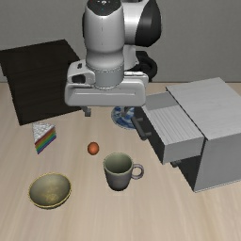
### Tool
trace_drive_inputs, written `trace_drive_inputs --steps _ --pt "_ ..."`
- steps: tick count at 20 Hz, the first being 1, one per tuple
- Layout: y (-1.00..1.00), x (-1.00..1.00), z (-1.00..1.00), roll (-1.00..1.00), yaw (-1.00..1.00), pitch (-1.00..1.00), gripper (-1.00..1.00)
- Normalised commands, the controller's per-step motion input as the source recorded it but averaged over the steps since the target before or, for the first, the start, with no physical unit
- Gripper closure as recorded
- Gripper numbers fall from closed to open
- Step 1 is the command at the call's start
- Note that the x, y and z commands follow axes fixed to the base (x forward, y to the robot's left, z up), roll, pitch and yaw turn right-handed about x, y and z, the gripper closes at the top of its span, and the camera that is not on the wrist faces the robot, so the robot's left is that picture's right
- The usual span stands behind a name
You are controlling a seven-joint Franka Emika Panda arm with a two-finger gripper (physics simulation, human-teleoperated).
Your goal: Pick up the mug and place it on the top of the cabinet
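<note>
Hovering at the far side of the table [169, 221], my gripper [104, 96] hangs well apart from the mug [119, 169], which stands upright on the near side, handle pointing right, between the bowl [49, 191] and the grey cabinet [212, 127]. The gripper is spread, as I can tell. Best approach, I judge: descend straight onto the rim, away from the handle.
</note>
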Motion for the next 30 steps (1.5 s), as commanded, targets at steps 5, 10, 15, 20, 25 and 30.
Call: trace_drive_inputs --steps 5,10,15,20,25,30 --pt "0.0 0.4 -0.2 0.0 0.0 0.0 -1.0" --pt "0.0 0.0 -1.0 0.0 0.0 0.0 -1.0" --pt "0.0 0.0 -1.0 0.0 0.0 0.0 -1.0" --pt "-0.2 -0.2 -0.6 0.0 0.0 0.0 -1.0" --pt "0.0 0.0 -0.4 0.0 0.0 0.0 1.0" --pt "0.0 0.0 0.0 0.0 0.0 0.0 1.0"
